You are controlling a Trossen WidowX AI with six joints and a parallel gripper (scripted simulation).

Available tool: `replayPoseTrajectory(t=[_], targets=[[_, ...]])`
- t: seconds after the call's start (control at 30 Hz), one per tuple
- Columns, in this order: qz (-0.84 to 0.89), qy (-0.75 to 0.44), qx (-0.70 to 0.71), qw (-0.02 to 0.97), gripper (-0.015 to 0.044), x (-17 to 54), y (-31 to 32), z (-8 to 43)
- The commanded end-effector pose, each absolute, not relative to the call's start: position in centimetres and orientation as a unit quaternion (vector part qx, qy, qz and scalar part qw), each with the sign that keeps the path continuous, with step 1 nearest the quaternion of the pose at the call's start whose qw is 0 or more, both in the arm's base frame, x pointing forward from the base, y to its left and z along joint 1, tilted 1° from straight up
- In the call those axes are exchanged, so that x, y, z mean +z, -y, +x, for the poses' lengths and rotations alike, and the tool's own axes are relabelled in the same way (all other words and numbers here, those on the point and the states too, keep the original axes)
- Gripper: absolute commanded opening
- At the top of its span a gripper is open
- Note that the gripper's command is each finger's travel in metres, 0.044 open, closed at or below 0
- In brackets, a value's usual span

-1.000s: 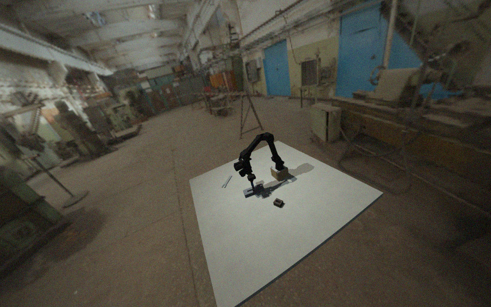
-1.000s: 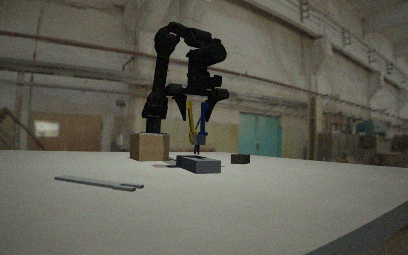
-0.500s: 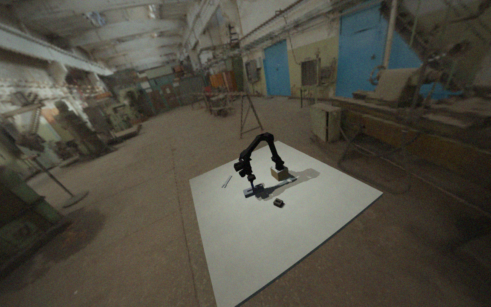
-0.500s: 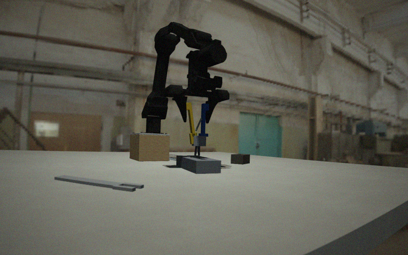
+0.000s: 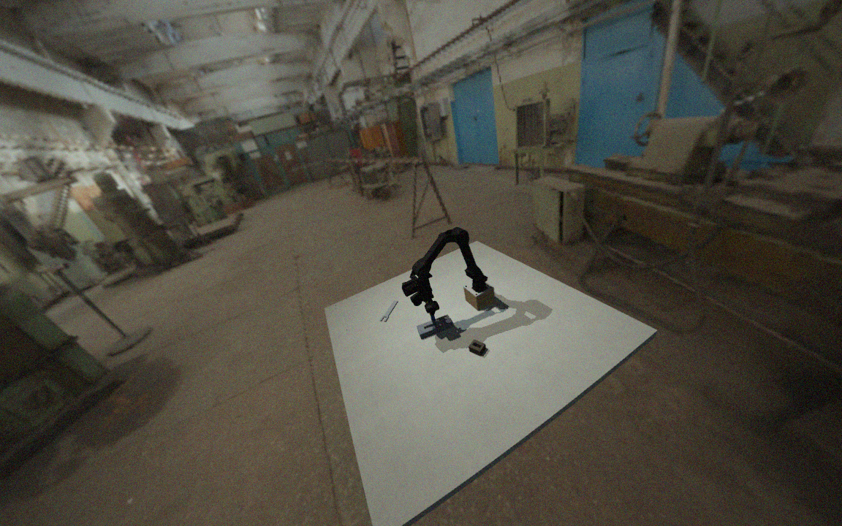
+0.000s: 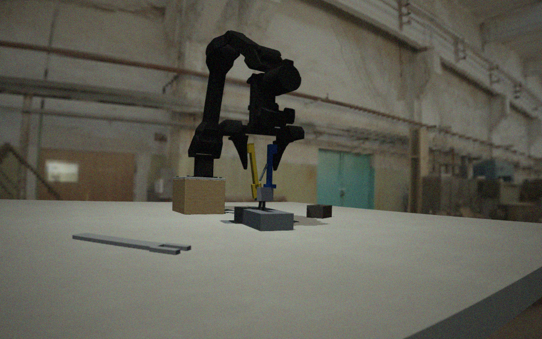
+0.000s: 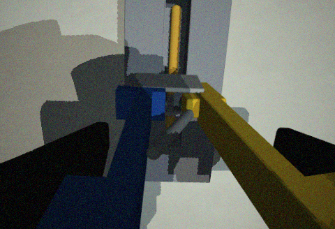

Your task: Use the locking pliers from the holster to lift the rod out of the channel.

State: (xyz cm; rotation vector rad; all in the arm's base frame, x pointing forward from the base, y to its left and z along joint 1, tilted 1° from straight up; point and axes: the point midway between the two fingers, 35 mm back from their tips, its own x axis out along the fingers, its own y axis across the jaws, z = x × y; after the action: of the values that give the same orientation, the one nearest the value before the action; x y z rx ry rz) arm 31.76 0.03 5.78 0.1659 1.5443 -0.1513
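Lowering the pliers' open jaws around the rod is, I judge, the step in hand; next I would settle them fully astride it, check that it sits between them, then squeeze until they lock. The lift is not yet done.

From my end, the pale table carries everything. The black arm arches from its wooden block and points its gripper downward. My fingers are spread fairly wide, pinching the pliers by their handles. A forked bar lies flat, well apart from the work.

The grey block lies under the tool, the narrow channel cut in its top. The pliers stand nearly upright above it, one handle yellow, one blue, splayed apart, with a grey body below. Their dark jaw tips reach the channel, but I cannot tell how deep they go or whether they straddle the rod. The small dark box, probably the holster, sits off to the side.

The rod is smooth, slim and orange-yellow, lying lengthwise in the channel; its near end is hidden by the pliers. Squeezing too soon could pinch it off-centre or miss it.
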Motion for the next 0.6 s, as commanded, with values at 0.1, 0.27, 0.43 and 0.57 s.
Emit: replayPoseTrajectory(t=[0.1, 0.27, 0.43, 0.57], targets=[[0.077, -0.697, -0.068, 0.709, 0.0322, 4.9, -0.1, 31.6], [0.077, -0.697, -0.068, 0.709, 0.0322, 4.4, -0.1, 31.6], [0.077, -0.697, -0.068, 0.709, 0.0322, 4.0, -0.1, 31.6], [0.077, -0.697, -0.068, 0.709, 0.0321, 4.0, -0.1, 31.6]])
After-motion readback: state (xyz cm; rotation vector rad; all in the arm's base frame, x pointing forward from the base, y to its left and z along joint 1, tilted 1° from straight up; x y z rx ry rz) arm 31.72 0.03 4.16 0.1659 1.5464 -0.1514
